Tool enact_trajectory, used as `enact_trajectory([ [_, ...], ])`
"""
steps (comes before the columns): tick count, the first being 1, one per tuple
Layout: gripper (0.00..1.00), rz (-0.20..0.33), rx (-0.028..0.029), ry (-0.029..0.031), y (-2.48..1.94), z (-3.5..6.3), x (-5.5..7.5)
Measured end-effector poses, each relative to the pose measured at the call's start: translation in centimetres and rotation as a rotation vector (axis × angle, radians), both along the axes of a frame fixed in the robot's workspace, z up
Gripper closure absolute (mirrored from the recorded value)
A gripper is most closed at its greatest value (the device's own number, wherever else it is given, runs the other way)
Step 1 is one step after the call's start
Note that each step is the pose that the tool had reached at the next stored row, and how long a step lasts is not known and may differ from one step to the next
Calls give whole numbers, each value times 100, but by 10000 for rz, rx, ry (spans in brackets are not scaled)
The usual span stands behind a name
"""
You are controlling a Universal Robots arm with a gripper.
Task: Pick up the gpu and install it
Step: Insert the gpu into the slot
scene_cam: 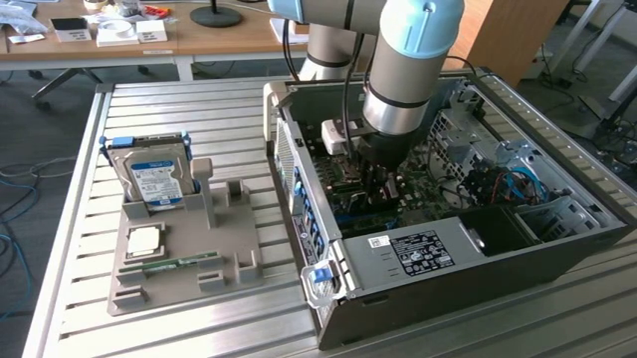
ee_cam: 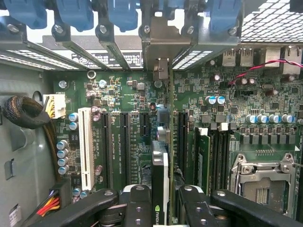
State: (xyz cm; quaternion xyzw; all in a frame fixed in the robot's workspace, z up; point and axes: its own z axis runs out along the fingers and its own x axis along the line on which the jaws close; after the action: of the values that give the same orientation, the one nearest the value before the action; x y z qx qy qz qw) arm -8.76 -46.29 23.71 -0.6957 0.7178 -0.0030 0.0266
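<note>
The gpu [ee_cam: 160, 189] stands edge-on between the gripper [ee_cam: 160, 201] fingers, its lower part cut off; the arm hides it in the exterior view

Inside the open computer case [scene_cam: 557, 246] the arm fills the middle of the bay, its gripper [ee_cam: 160, 201] low over the motherboard [ee_cam: 137, 101] with the gpu [ee_cam: 160, 175] standing on edge between its fingers. Room is tight there: the white expansion slot [ee_cam: 85, 146] and black slots lie to one side, a seated memory stick [ee_cam: 203, 161] and the CPU socket [ee_cam: 262, 182] to the other. The bracket bay with blue latches [ee_cam: 120, 14] walls off the exterior-view-left side. The power supply [scene_cam: 418, 253] blocks the case's near edge, and cables [scene_cam: 503, 183] crowd its exterior-view-right side. Outside, the slatted table's [scene_cam: 199, 101] far edge lies open; the parts holder [scene_cam: 179, 257] with a hard drive [scene_cam: 154, 175] takes its exterior-view-left side.
</note>
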Motion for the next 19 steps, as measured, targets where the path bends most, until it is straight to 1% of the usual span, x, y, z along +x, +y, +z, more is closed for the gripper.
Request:
enact_trajectory([
  [5,73,0,2,-1,0,-1,0],
  [6,73,-2,11,5,1,-2,-2],
  [7,73,-8,26,-2,3,-9,-4],
  [8,67,-7,16,-8,2,-7,-3],
  [9,67,-4,4,-2,1,-2,-1],
  [10,67,0,4,-1,0,-1,0],
  [11,61,0,4,-2,0,-1,0],
  [12,61,0,2,-1,0,-1,0],
  [13,54,0,3,-1,0,-1,0],
  [17,54,-1,0,0,0,3,0],
  [19,54,-1,1,0,0,25,1],
])
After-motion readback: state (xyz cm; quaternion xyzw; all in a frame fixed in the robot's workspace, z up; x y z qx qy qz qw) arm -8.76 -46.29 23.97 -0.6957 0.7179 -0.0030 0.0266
